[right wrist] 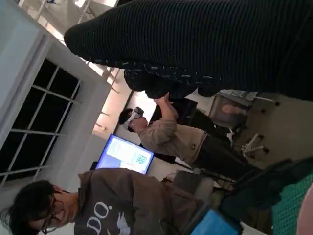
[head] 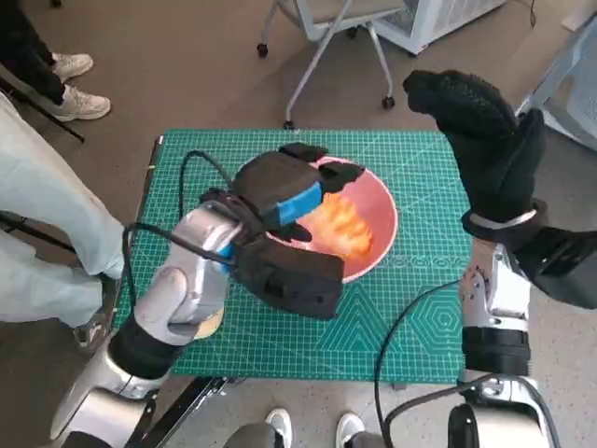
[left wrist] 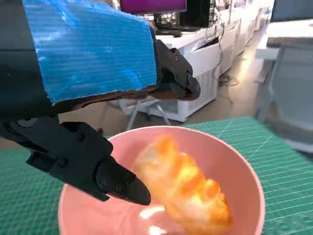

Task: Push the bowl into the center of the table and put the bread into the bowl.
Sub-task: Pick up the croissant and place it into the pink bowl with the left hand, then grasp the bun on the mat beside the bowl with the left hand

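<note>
A pink bowl [head: 384, 213] stands near the middle of the green mat table [head: 420, 308]. An orange-glazed piece of bread [head: 347, 229] lies inside it. My left hand [head: 280, 191] hovers over the bowl's left half with its fingers spread, holding nothing. In the left wrist view the black fingers [left wrist: 112, 178] stand apart above the bread [left wrist: 190, 186], which rests on the bowl's floor inside the rim [left wrist: 244, 166]. My right hand [head: 490, 149] is raised above the table's right edge, away from the bowl and holding nothing. The right wrist view shows the glove and the room beyond it.
A person's pale trouser legs [head: 47, 215] stand close to the table's left side, with white shoes [head: 70, 93] farther back. An office chair base [head: 326, 56] stands behind the table. Feet [head: 270, 429] show at the front edge. Two people [right wrist: 122, 200] appear in the right wrist view.
</note>
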